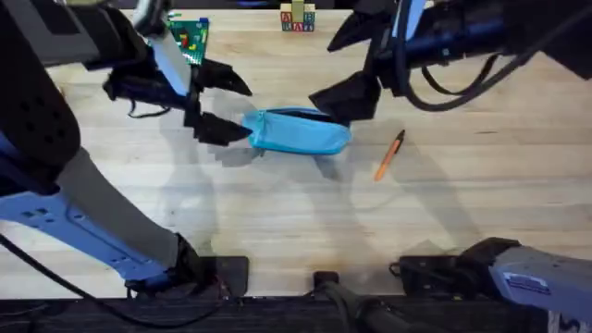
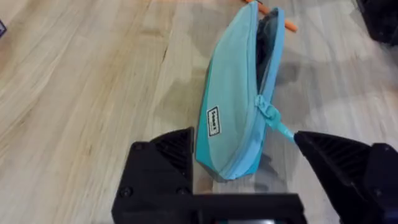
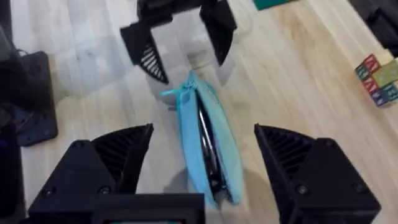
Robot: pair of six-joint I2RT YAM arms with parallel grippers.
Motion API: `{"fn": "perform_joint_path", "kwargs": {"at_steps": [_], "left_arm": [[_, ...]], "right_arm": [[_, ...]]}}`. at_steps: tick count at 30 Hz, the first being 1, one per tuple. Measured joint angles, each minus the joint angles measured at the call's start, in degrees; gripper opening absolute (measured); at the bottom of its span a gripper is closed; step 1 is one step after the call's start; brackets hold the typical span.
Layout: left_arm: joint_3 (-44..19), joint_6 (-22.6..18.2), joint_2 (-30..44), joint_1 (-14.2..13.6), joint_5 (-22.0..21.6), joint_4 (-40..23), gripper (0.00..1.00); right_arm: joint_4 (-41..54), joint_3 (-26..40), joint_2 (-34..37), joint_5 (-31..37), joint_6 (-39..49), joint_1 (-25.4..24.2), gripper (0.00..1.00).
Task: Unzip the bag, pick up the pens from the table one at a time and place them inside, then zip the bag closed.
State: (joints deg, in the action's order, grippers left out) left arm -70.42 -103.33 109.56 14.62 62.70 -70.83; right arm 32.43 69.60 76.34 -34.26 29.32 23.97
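Bag point(image 1: 298, 130) is lying on the table point(image 1: 277, 213) between the two grippers, its zipper already gaping open along most of its length, so unzipping looks done. Left gripper point(image 1: 222, 104) is sitting spread at the bag's pull-tab end, both fingers clear of the fabric, pinching nothing. Right gripper point(image 1: 342, 69) is hovering spread over the other end, also holding nothing. Pen point(image 1: 389, 154) is lying on the table just beside the bag, on its right. Dark, shiny pen-like things are showing inside the bag, but loading the pen and zipping closed are probably both still waiting
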Motion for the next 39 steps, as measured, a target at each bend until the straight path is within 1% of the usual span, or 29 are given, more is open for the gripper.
{"fn": "perform_joint_path", "kwargs": {"at_steps": [5, 6, 8, 9, 10, 11, 12, 14, 15, 18, 21, 24, 26, 28, 29, 31, 32, 33, 36, 39], "left_arm": [[-7.4, -0.2, 0.0, 1.6, -2.1, -7.3, 0.996], [-9.0, -0.2, 0.0, 1.9, -2.5, -8.7, 0.997], [-12.0, -0.3, 0.0, 2.1, -3.2, -11.5, 0.997], [-13.5, -0.3, 0.0, 2.1, -3.8, -12.9, 0.996], [-15.2, -0.4, 0.0, 2.1, -4.3, -14.5, 0.996], [-16.8, -0.5, 0.0, 2.1, -4.9, -15.9, 0.997], [-18.4, -0.6, 0.0, 2.0, -5.5, -17.1, 0.997], [-21.3, -0.9, 0.0, 2.0, -6.7, -19.1, 0.996], [-22.6, -0.9, -0.1, 2.0, -7.2, -19.9, 0.996], [-24.7, -1.1, -1.0, 2.0, -8.8, -21.0, 0.996], [-25.1, -1.0, -3.8, 2.0, -10.6, -21.4, 0.996], [-25.1, 0.5, -8.1, 2.0, -12.3, -21.7, 0.996], [-25.1, 2.3, -11.2, 1.9, -13.6, -21.9, 0.996], [-25.1, 4.7, -14.4, 1.7, -15.3, -22.1, 0.996], [-25.1, 6.2, -16.0, 1.5, -16.2, -22.2, 0.996], [-25.2, 9.5, -18.9, 1.3, -17.8, -22.2, 0.997], [-25.2, 11.6, -20.5, 1.1, -18.4, -22.2, 0.997], [-25.2, 13.4, -21.6, 1.0, -19.0, -22.3, 0.997], [-25.2, 20.8, -25.2, 1.0, -20.3, -22.4, 0.996], [-25.3, 29.8, -27.9, 1.0, -21.1, -22.6, 0.996]], "right_arm": [[4.1, 0.0, -0.4, 0.2, -0.2, -0.5, 0.992], [5.0, 0.0, -0.4, 0.3, -0.2, -0.8, 0.982], [6.5, 0.0, -0.4, 0.4, -0.3, -1.7, 0.922], [7.1, 0.0, -0.4, 0.4, -0.2, -2.4, 0.817], [7.6, 0.0, -0.4, 0.4, -0.3, -2.9, 0.691], [8.1, 0.0, -0.4, 0.4, -0.4, -3.6, 0.537], [8.5, 0.0, -0.4, 0.4, -0.6, -4.2, 0.428], [8.9, 0.0, -0.4, 0.4, -0.6, -5.3, 0.313], [9.0, 0.0, -0.4, 0.4, -0.6, -5.7, 0.275], [9.6, 0.0, -0.4, 0.4, -0.6, -6.2, 0.230], [9.8, 0.0, -0.4, 0.4, -0.6, -6.2, 0.225], [9.8, 0.0, -0.4, 0.4, -0.5, -6.2, 0.228], [9.8, 0.0, -0.4, 0.4, -0.2, -6.2, 0.228], [9.9, 0.0, -0.4, 0.4, 0.4, -6.2, 0.195], [9.9, 0.0, -0.4, 0.4, 0.7, -6.2, 0.167], [9.9, 0.0, -0.4, 0.4, 0.9, -6.2, 0.060], [9.9, 0.0, -0.4, 0.4, 1.1, -6.2, 0.037], [9.9, 0.0, -0.4, 0.4, 1.1, -6.2, 0.032], [9.9, 0.0, -0.4, 0.4, 1.2, -6.2, 0.032], [9.9, 0.0, -0.4, 0.4, 1.3, -6.2, 0.032]]}}
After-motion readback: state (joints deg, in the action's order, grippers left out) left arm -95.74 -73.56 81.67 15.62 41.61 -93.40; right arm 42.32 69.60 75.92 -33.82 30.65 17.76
